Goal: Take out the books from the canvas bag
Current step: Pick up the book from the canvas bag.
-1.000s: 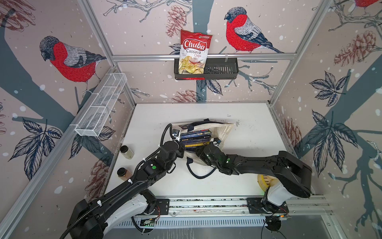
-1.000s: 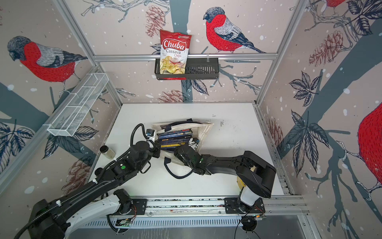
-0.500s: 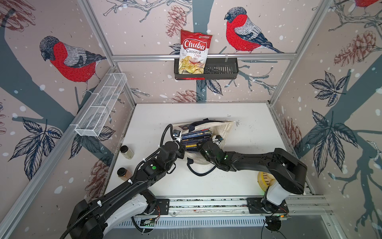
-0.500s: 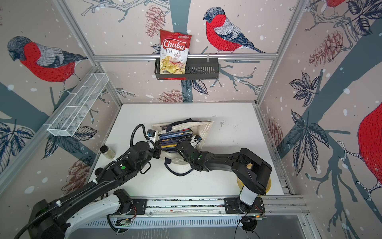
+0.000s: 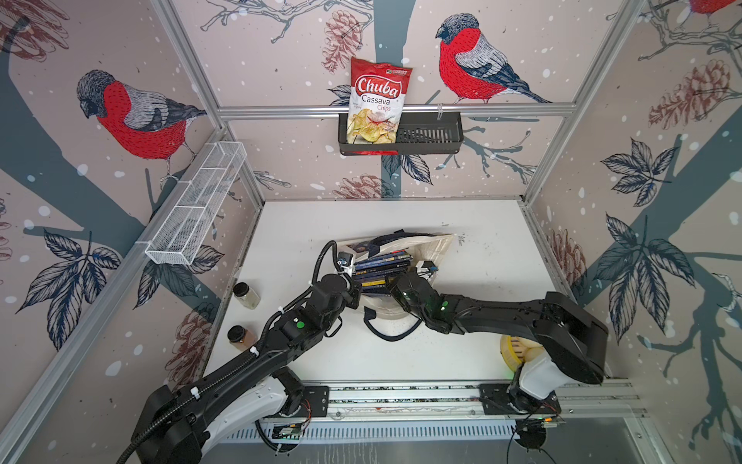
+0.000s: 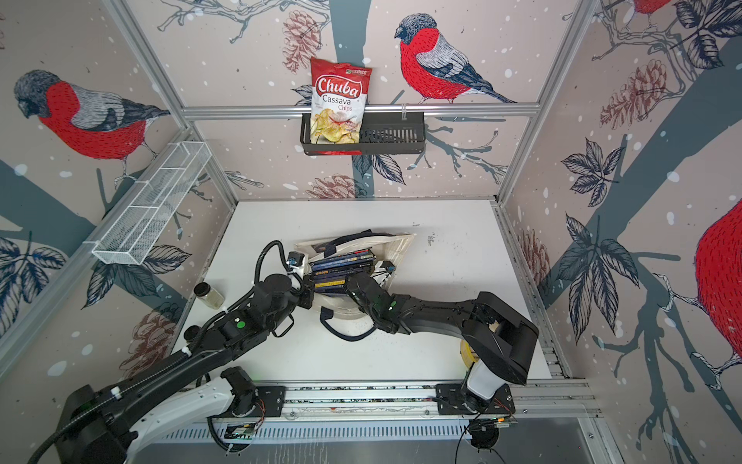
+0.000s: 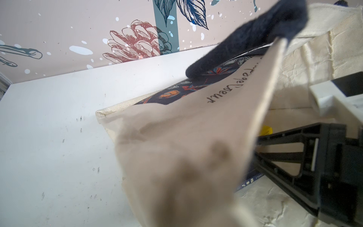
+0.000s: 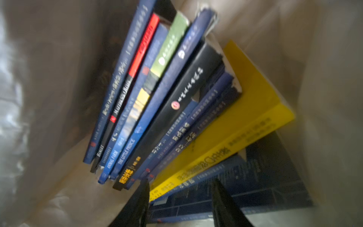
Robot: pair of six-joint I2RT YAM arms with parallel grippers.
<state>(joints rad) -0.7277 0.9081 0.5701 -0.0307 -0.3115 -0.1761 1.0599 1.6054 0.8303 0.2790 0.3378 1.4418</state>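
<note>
The cream canvas bag [image 5: 435, 247] [image 6: 395, 246] stands mid-table, mouth open upward. A stack of books [image 5: 381, 268] [image 6: 341, 266] sits inside, mostly navy. My left gripper [image 5: 355, 296] [image 6: 307, 295] is shut on the bag's [image 7: 176, 147] upper cloth edge and holds it raised; the cloth hides the jaws in the left wrist view. My right gripper [image 8: 181, 188] [image 5: 388, 286] is inside the mouth and open. Its jaws straddle the near ends of the yellow book [image 8: 235, 125] and the navy book [image 8: 255, 186] under it. "The Little Prince" [image 8: 127, 151] and a black book [image 8: 176, 102] lean in the stack beyond.
One navy handle [image 5: 385, 334] loops onto the table in front of the bag. Two jars [image 5: 246, 295] [image 5: 239, 335] stand near the left wall. A yellow object [image 5: 510, 351] sits by the right arm's base. The chips bag [image 5: 375, 104] stands in the black wall basket [image 5: 431, 132]; a white wire shelf [image 5: 196, 205] hangs left.
My right gripper has pushed further into the bag toward the books and its jaws have narrowed a little. The left arm has kept its hold and place.
</note>
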